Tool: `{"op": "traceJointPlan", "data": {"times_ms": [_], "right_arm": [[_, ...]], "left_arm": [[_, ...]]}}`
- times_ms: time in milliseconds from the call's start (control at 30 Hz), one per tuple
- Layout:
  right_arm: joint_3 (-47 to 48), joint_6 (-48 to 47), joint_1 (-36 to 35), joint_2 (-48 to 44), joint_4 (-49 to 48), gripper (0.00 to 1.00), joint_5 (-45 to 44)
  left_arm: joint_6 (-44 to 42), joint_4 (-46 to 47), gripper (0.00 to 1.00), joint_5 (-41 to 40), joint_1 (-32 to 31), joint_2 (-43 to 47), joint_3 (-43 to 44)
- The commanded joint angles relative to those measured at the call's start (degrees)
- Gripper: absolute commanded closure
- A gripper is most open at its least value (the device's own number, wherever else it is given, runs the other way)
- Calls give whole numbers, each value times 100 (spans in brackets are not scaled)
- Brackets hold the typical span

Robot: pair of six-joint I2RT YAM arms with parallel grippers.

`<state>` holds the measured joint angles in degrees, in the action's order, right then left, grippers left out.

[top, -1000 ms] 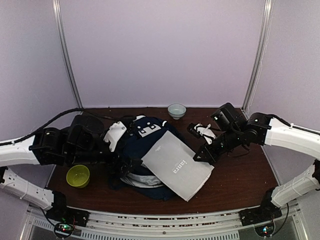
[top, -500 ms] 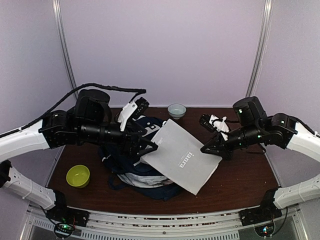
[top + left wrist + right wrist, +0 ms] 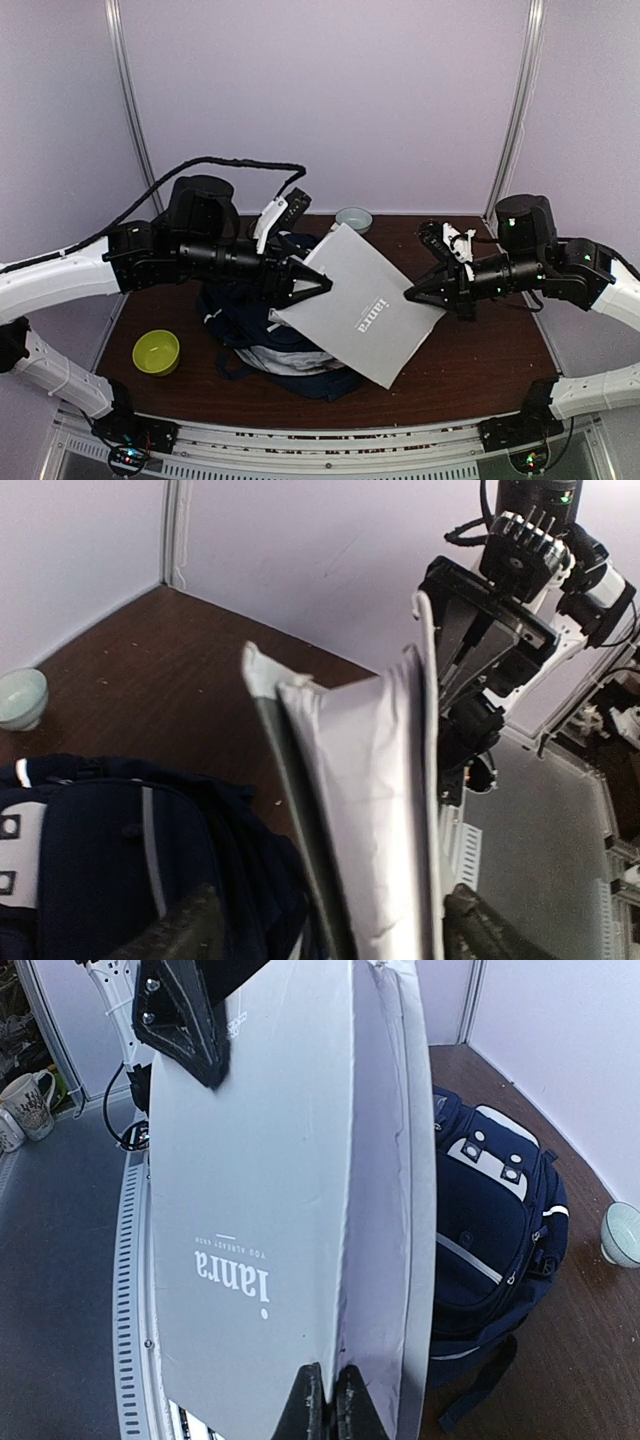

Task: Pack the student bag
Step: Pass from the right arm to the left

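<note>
1. The student bag (image 3: 232, 318) lies flat on the bench (image 3: 480, 350), left of the middle; its white-grey patches point toward the back edge, and a dark strap loops out toward the front edge.
2. A grey folder (image 3: 365, 315) printed "ianra" hangs tilted in the air between the two arms; seen from above it covers the bag's right part.
3. The right gripper (image 3: 412, 296) is pinched tight on the folder's right edge; the fingertips meet on the thin cover.
4. The left gripper (image 3: 318, 284) sits at the folder's left edge; its fingers (image 3: 185, 930) stand wide apart with the folder's edge between them; I cannot tell whether either one touches it.
5. The left arm crosses above the bag's rear part and hides some of it; a black cable (image 3: 230, 162) arcs over that arm.
6. A green bowl (image 3: 157, 352) stands near the front-left corner, apart from the bag; a pale bowl (image 3: 353, 219) stands at the back edge near the middle, just beyond the folder's top corner.
</note>
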<state>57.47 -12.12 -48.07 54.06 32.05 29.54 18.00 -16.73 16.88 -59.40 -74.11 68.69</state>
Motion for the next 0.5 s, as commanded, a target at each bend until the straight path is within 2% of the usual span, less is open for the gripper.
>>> {"op": "traceJointPlan", "data": {"times_ms": [0,167,300,400,467], "right_arm": [[13,-13,35,-46,-356,100,201],[-12,-27,35,-83,-334,100,89],[-76,-25,35,-133,-445,100,51],[-102,25,33,-133,-551,100,-16],[-137,91,35,-142,-685,100,-78]], "left_arm": [[-5,483,34,719,16,-242,147],[79,822,55,1104,16,-202,12],[81,878,67,1204,15,-154,7],[92,961,80,1098,16,-61,-19],[103,1022,84,892,16,37,-41]]}}
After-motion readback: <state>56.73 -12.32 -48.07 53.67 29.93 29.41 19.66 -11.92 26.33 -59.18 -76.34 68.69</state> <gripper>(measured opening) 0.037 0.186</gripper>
